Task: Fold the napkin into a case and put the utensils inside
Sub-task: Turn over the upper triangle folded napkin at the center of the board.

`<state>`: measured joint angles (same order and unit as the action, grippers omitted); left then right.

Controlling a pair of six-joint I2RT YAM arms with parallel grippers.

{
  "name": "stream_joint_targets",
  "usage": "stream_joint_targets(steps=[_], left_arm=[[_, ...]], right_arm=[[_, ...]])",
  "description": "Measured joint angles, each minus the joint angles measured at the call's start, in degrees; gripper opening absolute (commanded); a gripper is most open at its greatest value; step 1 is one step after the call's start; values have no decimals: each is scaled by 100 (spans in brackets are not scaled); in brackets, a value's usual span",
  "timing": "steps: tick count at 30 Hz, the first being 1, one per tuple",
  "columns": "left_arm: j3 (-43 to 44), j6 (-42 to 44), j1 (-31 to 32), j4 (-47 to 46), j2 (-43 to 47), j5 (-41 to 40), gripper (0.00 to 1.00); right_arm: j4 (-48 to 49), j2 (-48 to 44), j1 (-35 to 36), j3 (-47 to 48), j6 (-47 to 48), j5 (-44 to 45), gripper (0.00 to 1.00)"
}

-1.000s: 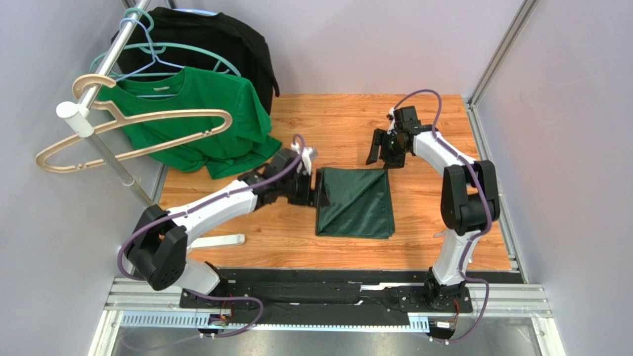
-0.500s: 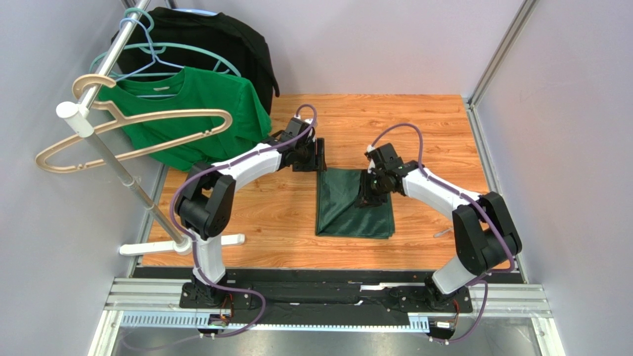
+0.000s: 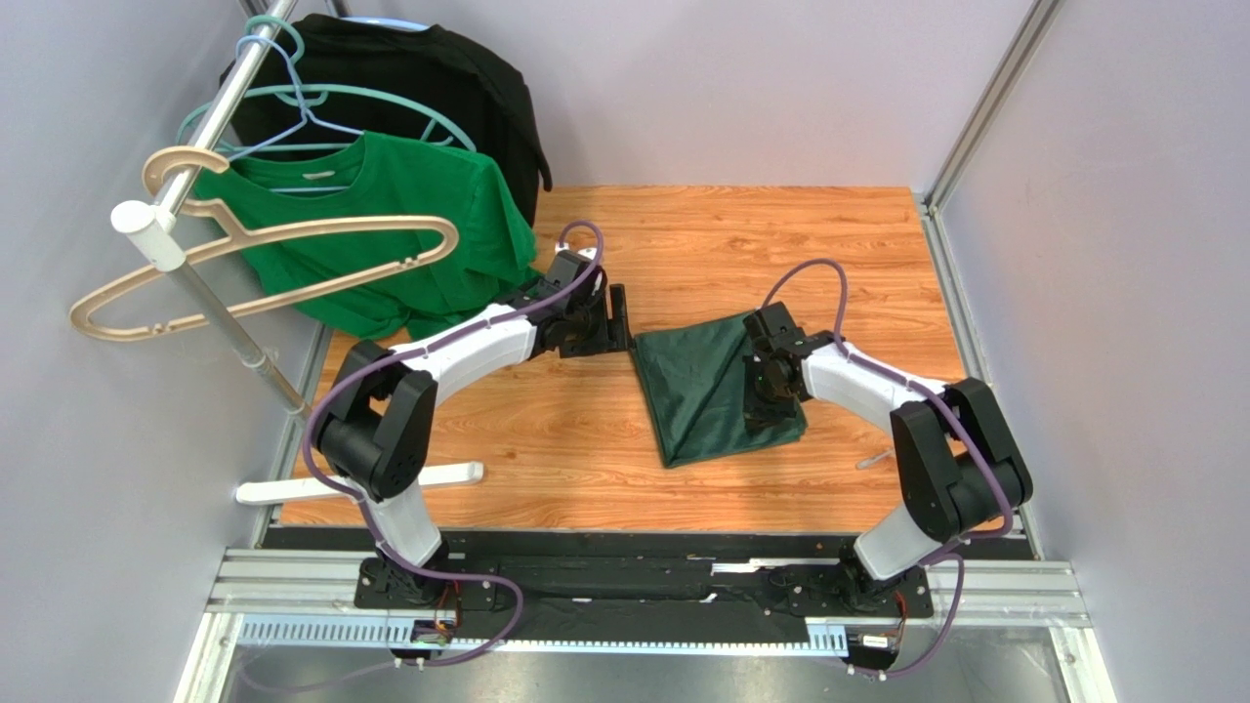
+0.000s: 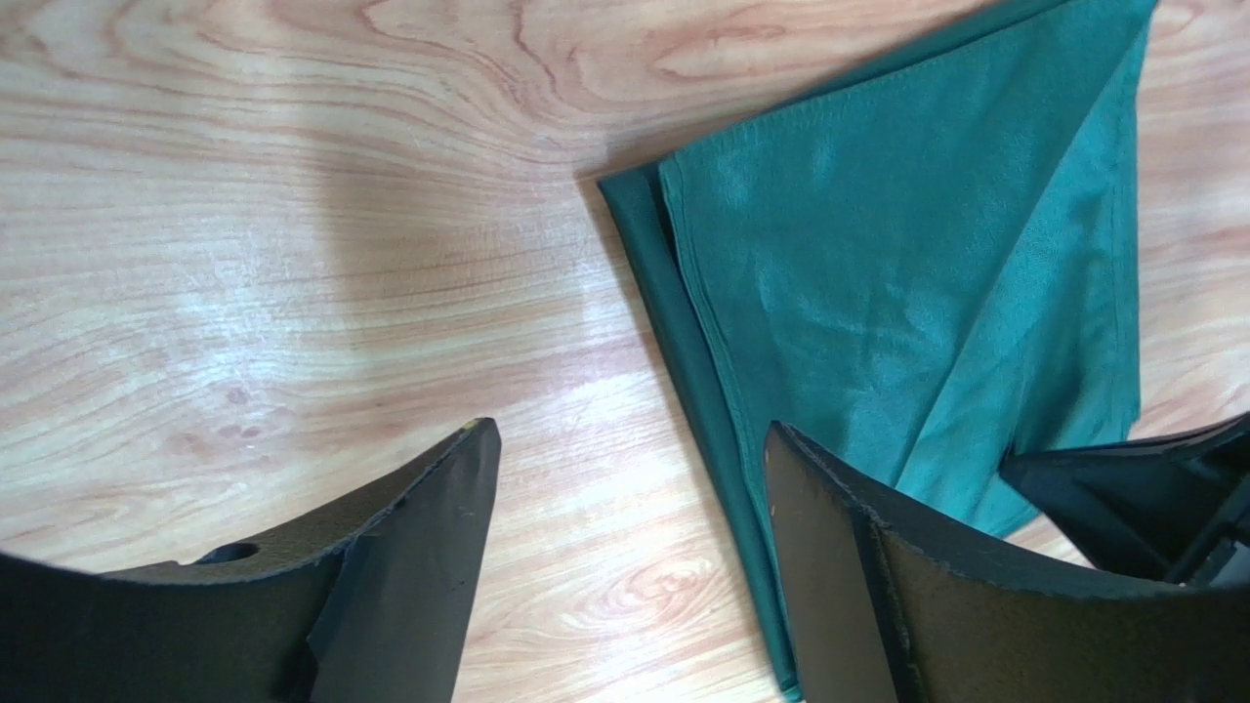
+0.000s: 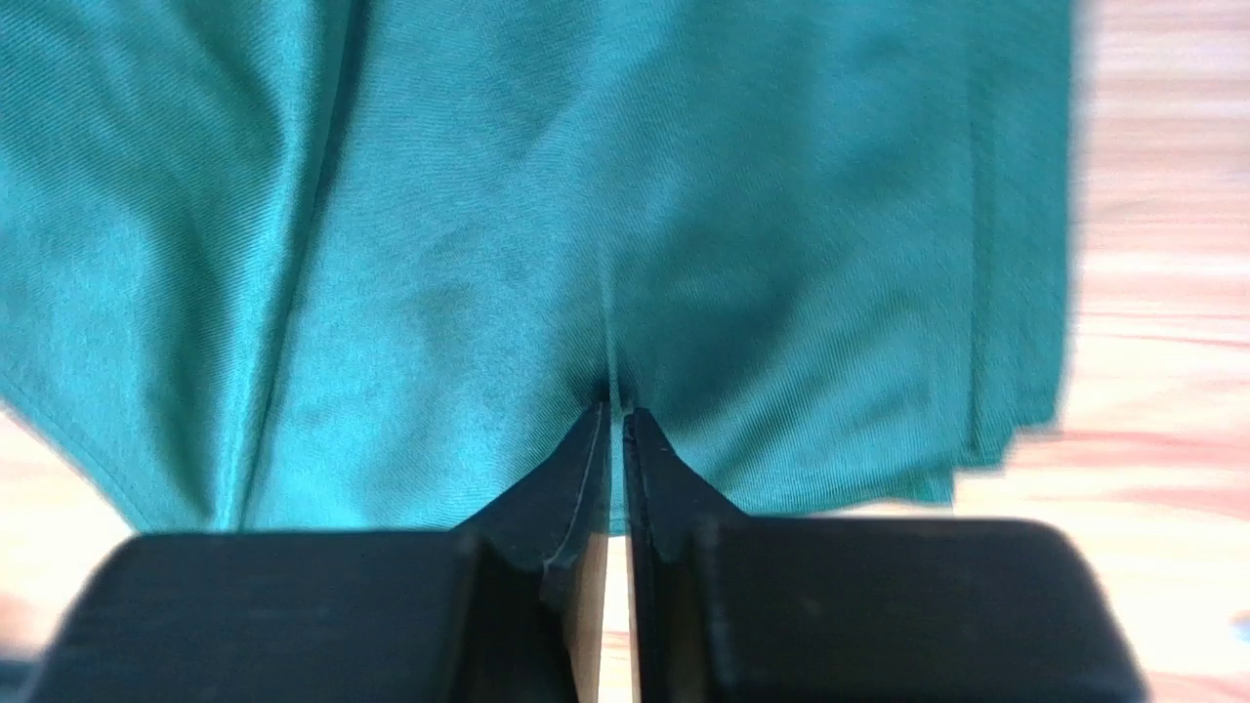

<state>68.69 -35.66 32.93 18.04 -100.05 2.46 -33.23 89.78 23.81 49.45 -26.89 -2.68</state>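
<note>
The dark green napkin [image 3: 702, 388] lies folded in layers on the wooden table, skewed, with one corner pointing toward the near edge. My right gripper [image 3: 766, 384] sits on its right part. In the right wrist view its jaws [image 5: 616, 413] are shut, pinching a ridge of the napkin [image 5: 484, 220]. My left gripper [image 3: 624, 320] hovers just past the napkin's far-left corner. In the left wrist view it [image 4: 628, 432] stands open over bare wood, with the napkin's edge [image 4: 910, 293] by its right finger. The utensils are out of view.
A rail at the back left carries a bright green T-shirt [image 3: 385, 235], a black garment [image 3: 426, 81] and hangers [image 3: 250, 257]. A white bar [image 3: 385, 481] lies at the near left. A thin pale sliver [image 3: 875, 460] lies by the right arm.
My right gripper came down from the back, shut on the napkin and pulled it askew toward the right. My left arm swung from the napkin's left side to its far-left corner.
</note>
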Motion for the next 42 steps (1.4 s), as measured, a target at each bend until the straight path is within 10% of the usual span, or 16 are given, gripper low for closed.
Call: stream_joint_targets(steps=[7, 32, 42], left_arm=[[586, -638, 0, 306, -522, -39, 73], [1228, -1292, 50, 140, -1670, 4, 61], [1248, -1606, 105, -70, -1821, -127, 35]], right_arm=[[-404, -321, 494, 752, 282, 361, 63], [-13, -278, 1864, 699, 568, -17, 56], [74, -203, 2262, 693, 575, 212, 59]])
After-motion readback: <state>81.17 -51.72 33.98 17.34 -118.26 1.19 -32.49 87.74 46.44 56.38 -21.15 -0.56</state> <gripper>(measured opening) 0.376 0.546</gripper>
